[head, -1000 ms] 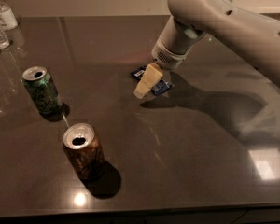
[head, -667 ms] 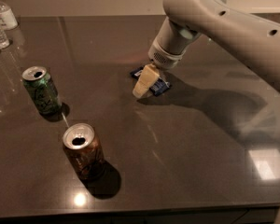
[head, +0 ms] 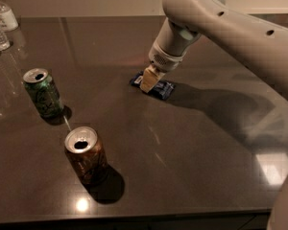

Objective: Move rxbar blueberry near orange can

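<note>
stage: pickup, judged early | snack bar flat on tabletop, well apart from orange can, up-right of it | gripper down at the bar; grasping or not: cannot tell | left: lift, carry, set beside can

One orange can; one green can; one rxbar blueberry; one hand over it; three bottles.
</note>
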{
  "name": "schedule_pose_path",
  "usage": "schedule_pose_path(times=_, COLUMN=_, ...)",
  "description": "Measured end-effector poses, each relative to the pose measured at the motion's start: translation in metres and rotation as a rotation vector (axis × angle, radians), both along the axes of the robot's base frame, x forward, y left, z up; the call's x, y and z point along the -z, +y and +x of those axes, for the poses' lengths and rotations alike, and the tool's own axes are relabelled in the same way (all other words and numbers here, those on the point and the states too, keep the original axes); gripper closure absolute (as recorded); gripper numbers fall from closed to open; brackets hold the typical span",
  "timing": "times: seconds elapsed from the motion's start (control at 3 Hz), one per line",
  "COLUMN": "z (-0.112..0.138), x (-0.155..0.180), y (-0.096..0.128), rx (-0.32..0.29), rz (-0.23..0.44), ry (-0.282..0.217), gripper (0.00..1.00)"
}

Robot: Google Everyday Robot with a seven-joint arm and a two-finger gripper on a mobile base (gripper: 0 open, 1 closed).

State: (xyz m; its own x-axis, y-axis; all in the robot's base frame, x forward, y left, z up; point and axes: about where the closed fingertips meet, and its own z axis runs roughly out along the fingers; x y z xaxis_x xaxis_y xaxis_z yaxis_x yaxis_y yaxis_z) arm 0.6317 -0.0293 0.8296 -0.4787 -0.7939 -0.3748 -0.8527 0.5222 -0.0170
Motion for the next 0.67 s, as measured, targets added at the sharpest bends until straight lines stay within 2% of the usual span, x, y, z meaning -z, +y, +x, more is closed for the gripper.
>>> schedule_pose_path(times=0.33, z=0.0, x=-0.004, y=0.0, rx=0.0, rz=0.0, ry=0.0, gripper=0.83)
schedule_pose_path(times=0.67, z=-0.013, x=-0.015, y=-0.009, rx=-0.016, rz=0.012, ry=-0.012, gripper=1.0)
